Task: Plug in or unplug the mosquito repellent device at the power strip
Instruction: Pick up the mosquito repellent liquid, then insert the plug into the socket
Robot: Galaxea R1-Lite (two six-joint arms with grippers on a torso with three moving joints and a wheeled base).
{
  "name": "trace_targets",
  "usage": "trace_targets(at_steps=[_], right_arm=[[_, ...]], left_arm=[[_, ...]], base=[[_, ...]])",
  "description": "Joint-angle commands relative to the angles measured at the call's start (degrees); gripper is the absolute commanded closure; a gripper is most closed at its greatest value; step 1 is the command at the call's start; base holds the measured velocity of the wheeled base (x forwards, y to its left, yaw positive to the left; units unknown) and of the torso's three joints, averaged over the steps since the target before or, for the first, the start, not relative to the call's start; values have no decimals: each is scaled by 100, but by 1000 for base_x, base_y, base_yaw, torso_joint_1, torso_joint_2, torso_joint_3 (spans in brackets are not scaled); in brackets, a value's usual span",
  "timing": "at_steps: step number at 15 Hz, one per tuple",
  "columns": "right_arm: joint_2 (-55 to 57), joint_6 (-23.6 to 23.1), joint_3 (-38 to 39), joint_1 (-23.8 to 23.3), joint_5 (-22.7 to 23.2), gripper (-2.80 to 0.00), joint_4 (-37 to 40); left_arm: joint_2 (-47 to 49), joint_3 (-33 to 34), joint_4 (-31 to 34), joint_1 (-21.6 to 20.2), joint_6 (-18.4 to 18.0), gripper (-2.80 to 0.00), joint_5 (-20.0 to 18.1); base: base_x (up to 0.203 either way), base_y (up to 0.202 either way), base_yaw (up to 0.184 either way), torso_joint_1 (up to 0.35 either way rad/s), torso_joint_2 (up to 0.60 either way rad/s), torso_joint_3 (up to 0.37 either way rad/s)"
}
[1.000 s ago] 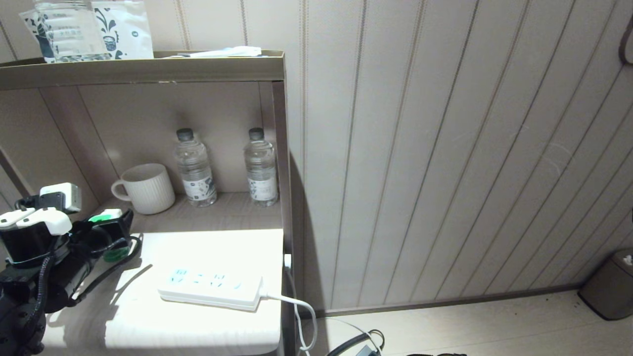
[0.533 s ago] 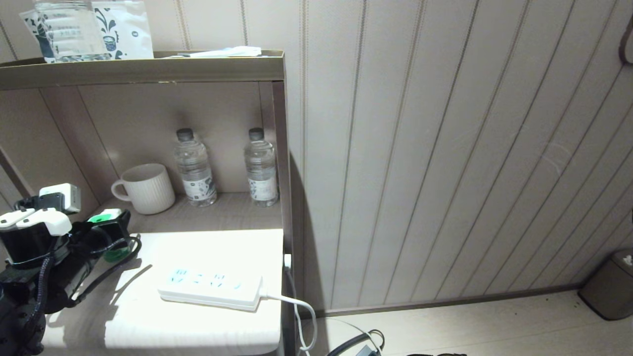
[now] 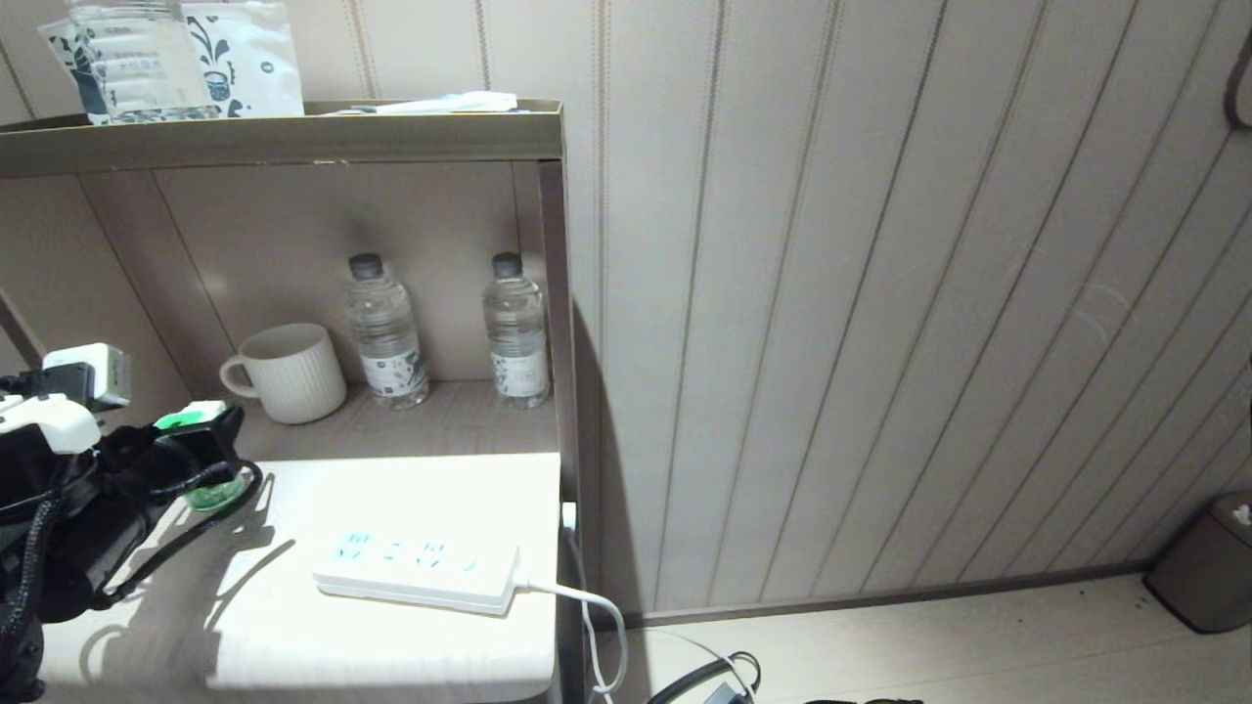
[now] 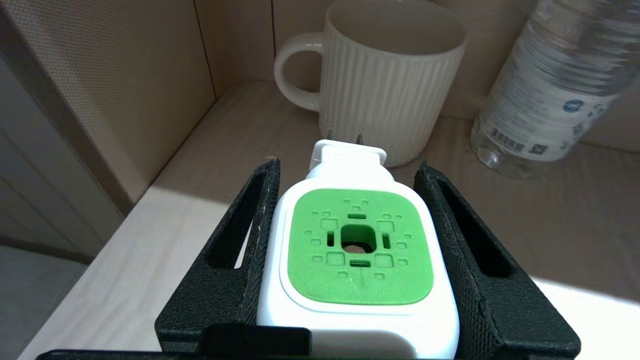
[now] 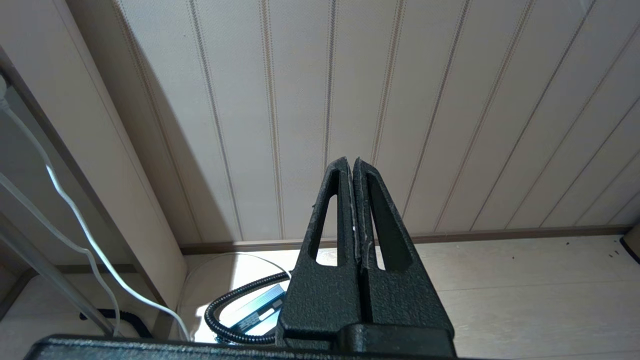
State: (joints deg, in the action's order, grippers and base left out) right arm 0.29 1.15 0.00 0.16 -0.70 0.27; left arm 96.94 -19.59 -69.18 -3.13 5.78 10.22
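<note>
Black ridged fingers point(image 4: 255, 235) of the left gripper point(image 4: 350, 250) are clamped on either side of the mosquito repellent device point(image 4: 357, 255), a small green liquid bottle under a white rounded-square head with a perforated green centre. Its two metal prongs point toward the ribbed cream ceramic mug point(image 4: 390, 95), which stands just beside a clear plastic water bottle point(image 4: 550, 85). From where I stand, the device point(image 3: 201, 450) hangs over the left end of the pale shelf top point(image 3: 391, 645), well apart from the long flat white power strip point(image 3: 416, 570), whose bluish sockets are all free. Well above the floor, the right gripper point(image 5: 354, 170) is parked with its fingers pressed together.
</note>
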Motion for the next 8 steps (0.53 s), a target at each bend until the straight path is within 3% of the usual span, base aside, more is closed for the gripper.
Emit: trace_targets(at_steps=[1,4,8], right_arm=[[-3,8,0,2,0,0,-1],[-3,0,0,2,0,0,-1],[-3,0,0,2,0,0,8]], left_arm=[[-692,-75,477,-4,2,0,-28],[-1571,-243,1768,-3,-100,0,-93],[-2717,-1407,4740,-3,-160,0,-424]], base=[[0,0,0,0,0,0],[0,0,0,0,0,0],[0,0,0,0,0,0]])
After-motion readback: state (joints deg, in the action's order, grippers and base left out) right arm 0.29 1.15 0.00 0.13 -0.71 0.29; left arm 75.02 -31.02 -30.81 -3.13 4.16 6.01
